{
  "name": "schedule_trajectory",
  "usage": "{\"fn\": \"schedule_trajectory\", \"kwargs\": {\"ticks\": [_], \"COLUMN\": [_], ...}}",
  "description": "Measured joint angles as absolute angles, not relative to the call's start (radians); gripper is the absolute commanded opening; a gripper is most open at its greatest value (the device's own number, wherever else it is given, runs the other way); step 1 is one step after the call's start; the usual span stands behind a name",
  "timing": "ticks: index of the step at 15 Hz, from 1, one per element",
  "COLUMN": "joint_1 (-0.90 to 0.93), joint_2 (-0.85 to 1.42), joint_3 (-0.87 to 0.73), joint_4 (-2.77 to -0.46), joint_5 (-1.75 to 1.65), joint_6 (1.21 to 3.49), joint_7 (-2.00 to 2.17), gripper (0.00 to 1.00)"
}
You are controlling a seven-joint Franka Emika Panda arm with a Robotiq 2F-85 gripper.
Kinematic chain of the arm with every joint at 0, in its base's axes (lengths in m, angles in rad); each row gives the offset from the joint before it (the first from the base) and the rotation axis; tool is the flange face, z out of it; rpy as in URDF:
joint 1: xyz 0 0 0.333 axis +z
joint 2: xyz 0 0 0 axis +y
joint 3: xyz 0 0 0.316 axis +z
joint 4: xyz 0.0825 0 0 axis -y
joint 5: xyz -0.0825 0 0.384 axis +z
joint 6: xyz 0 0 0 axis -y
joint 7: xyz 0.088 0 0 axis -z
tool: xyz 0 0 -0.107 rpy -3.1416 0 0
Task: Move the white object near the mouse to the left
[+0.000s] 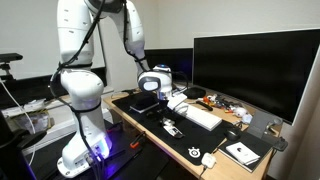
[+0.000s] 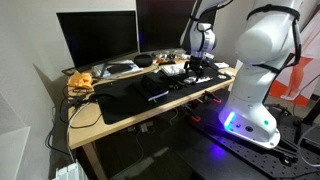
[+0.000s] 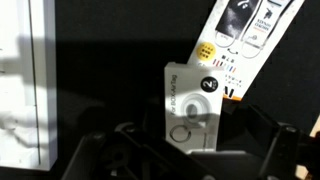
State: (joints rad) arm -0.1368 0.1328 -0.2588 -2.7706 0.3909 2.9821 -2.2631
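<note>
In the wrist view the white object (image 3: 192,105), a small flat printed box with a black round mark, lies on the dark mat between my jaws. My gripper (image 3: 195,138) is open, its dark fingers standing apart on either side of the box without touching it. In both exterior views the gripper (image 1: 152,98) (image 2: 196,72) hangs low over the middle part of the black desk mat. The mouse (image 1: 208,158), small and black, sits at the far end of the mat, well away from the gripper.
A long white keyboard (image 1: 202,117) lies along the mat, and its edge shows in the wrist view (image 3: 25,85). A printed card (image 3: 240,35) lies just beyond the box. A white booklet (image 1: 240,152) sits near the mouse. A large monitor (image 1: 255,65) stands behind.
</note>
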Motion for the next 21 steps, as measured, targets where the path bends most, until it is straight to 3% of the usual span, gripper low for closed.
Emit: {"fn": "schedule_trajectory", "kwargs": {"ticks": [21], "joint_1": [-0.264], "joint_2": [-0.143], "joint_3": [-0.479], "joint_4": [-2.771], "joint_5": [0.049], "joint_6": [2.752], "joint_7": [-2.356], "gripper": [1.0]}}
